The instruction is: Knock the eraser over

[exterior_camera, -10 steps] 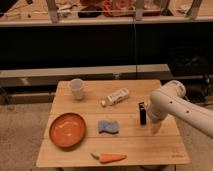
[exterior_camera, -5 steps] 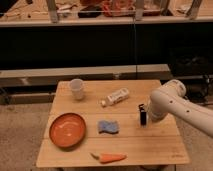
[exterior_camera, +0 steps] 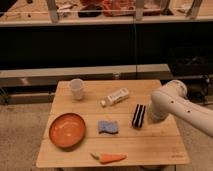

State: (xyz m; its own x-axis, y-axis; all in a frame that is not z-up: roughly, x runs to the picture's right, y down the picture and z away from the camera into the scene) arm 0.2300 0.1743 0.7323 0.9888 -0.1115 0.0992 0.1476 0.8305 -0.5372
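My gripper (exterior_camera: 138,115) is black with thin pale stripes on its face. It is above the wooden table (exterior_camera: 150,145), right of centre, and leans a little with its top to the right. My white arm (exterior_camera: 175,105) comes in from the right. My gripper (exterior_camera: 148,118) is at the arm's lower left end.
A white bottle (exterior_camera: 115,96) lies on its side behind the eraser. A pale cup (exterior_camera: 76,88) stands at the back left. An orange plate (exterior_camera: 67,130), a blue wavy sponge (exterior_camera: 108,127) and a carrot (exterior_camera: 110,158) lie to the left and front.
My gripper has closed and now shows its striped face at a lean. The arm has barely moved.
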